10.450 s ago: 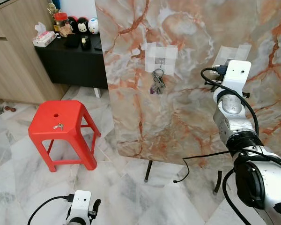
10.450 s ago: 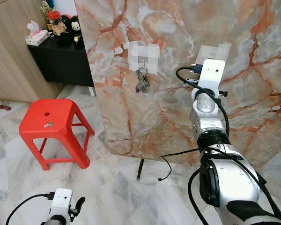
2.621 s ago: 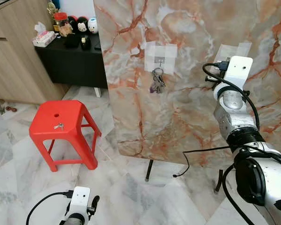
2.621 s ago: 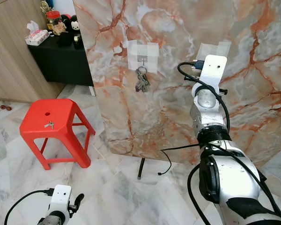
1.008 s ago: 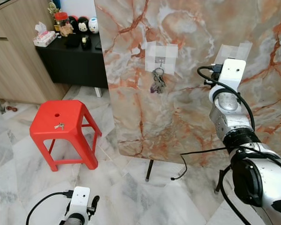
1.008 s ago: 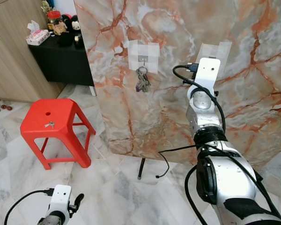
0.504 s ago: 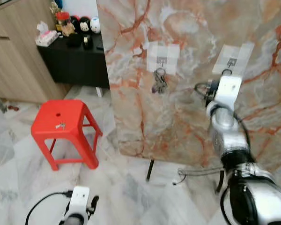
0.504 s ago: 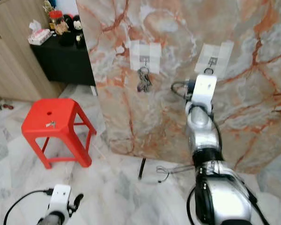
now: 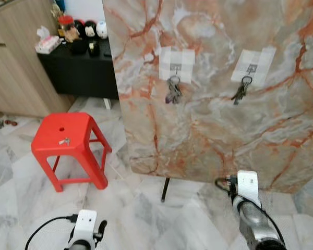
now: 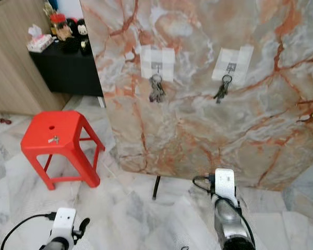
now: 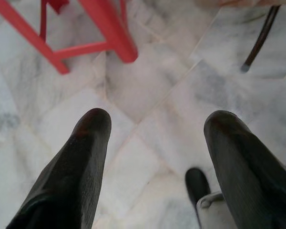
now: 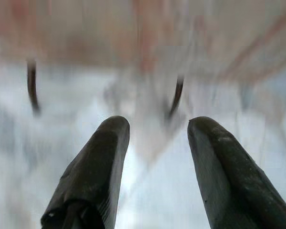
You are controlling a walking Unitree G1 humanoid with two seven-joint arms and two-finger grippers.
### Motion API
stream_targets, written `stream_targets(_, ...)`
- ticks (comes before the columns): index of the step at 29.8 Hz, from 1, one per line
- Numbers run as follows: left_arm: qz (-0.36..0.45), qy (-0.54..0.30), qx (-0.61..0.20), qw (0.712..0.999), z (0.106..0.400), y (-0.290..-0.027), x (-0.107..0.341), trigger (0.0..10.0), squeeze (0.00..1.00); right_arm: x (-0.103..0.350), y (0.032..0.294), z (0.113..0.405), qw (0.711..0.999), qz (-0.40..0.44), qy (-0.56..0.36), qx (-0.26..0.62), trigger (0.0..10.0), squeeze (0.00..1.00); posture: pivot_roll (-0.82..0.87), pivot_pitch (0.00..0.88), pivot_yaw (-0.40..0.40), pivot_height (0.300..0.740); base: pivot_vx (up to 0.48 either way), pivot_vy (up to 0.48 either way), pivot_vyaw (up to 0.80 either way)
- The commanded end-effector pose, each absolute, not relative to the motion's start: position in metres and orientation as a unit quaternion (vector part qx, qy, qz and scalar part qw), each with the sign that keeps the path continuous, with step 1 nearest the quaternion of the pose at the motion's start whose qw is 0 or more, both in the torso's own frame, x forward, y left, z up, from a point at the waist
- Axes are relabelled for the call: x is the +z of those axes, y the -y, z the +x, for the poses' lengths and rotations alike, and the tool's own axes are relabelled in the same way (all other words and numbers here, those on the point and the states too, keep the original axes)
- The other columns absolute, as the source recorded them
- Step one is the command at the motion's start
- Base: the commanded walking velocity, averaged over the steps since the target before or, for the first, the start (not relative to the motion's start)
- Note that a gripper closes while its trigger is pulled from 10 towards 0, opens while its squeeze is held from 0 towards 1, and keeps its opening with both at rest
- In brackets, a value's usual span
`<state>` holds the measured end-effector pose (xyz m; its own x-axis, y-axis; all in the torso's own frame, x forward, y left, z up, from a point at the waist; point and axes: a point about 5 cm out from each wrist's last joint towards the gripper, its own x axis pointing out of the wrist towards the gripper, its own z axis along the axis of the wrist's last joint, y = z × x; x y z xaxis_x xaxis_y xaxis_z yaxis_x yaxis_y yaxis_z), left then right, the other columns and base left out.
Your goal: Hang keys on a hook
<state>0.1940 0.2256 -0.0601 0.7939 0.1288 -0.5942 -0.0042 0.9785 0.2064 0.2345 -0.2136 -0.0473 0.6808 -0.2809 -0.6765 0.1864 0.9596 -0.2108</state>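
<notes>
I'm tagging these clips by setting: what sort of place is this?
Most likely a room in a home. There is a marble-tiled floor, a black sideboard with a tissue box and small figures beside wooden cabinets, and a red plastic stool. The marble panel with taped key hooks looks like a practice prop.

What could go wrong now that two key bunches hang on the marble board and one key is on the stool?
1. The right keys hang from a hook held on by tape; their weight might peel it off.
2. The key on the stool is small and flat, so the left gripper, jaws open, may fail to pinch it.
3. The board stands on thin legs; a bump from the right gripper could tip it.
</notes>
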Motion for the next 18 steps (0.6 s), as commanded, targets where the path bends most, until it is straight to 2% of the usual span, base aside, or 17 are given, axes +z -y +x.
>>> stream_targets(1,0.090,-0.346,0.049,0.933,0.186,-0.231,-0.065,10.0,0.00,-0.062,0.211,0.217,0.896,-0.050,-0.425,-0.119,10.0,0.00,-0.03,0.036,-0.015,0.740,0.000,0.000,0.00)
stream_targets(2,0.087,-0.356,0.053,0.929,0.184,-0.232,-0.067,10.0,0.00,-0.070,0.207,0.205,0.888,-0.035,-0.445,-0.106,10.0,0.00,-0.03,0.029,-0.015,0.740,0.000,0.000,0.00)
stream_targets(8,0.068,-0.378,0.079,0.920,0.176,-0.238,-0.071,10.0,0.00,-0.087,0.205,0.175,0.863,-0.006,-0.494,-0.104,10.0,0.00,-0.02,0.013,-0.013,0.740,0.000,0.000,0.00)
stream_targets(18,0.048,-0.404,0.084,0.909,0.167,-0.233,-0.078,10.0,0.00,-0.093,0.195,0.164,0.857,0.016,-0.507,-0.084,10.0,0.00,-0.03,0.000,-0.015,0.740,0.000,0.000,0.00)
